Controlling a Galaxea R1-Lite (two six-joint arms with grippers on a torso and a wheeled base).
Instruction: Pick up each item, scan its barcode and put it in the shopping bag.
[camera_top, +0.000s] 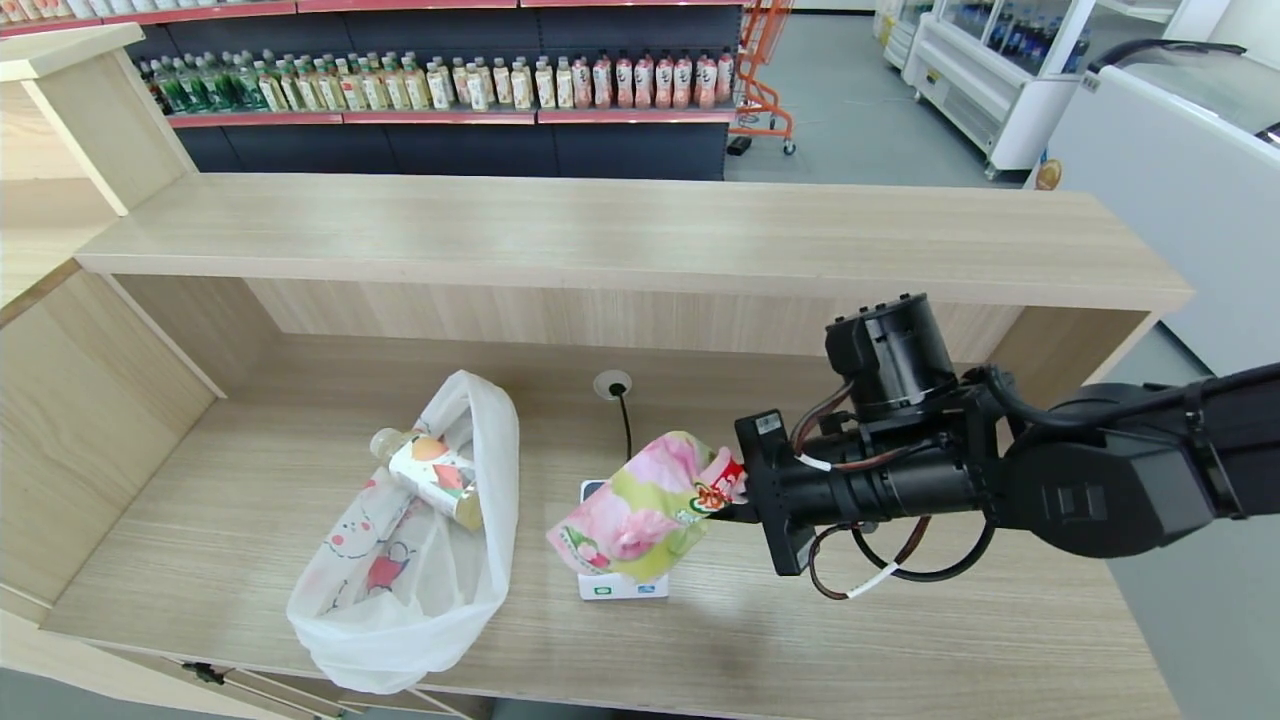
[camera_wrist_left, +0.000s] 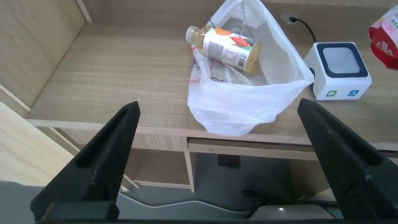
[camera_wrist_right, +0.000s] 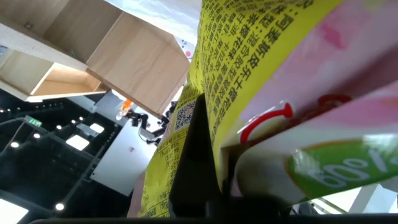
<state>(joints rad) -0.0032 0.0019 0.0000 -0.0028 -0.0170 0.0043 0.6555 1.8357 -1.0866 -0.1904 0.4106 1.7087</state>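
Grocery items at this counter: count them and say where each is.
2. A drink bottle lies in the shopping bag; a snack pouch hangs in the right gripper over the barcode scanner. The bag's folds may hide more.

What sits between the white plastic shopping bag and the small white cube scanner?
Nothing: the head view shows just a narrow strip of bare wooden counter between the white plastic shopping bag and the small white cube scanner.
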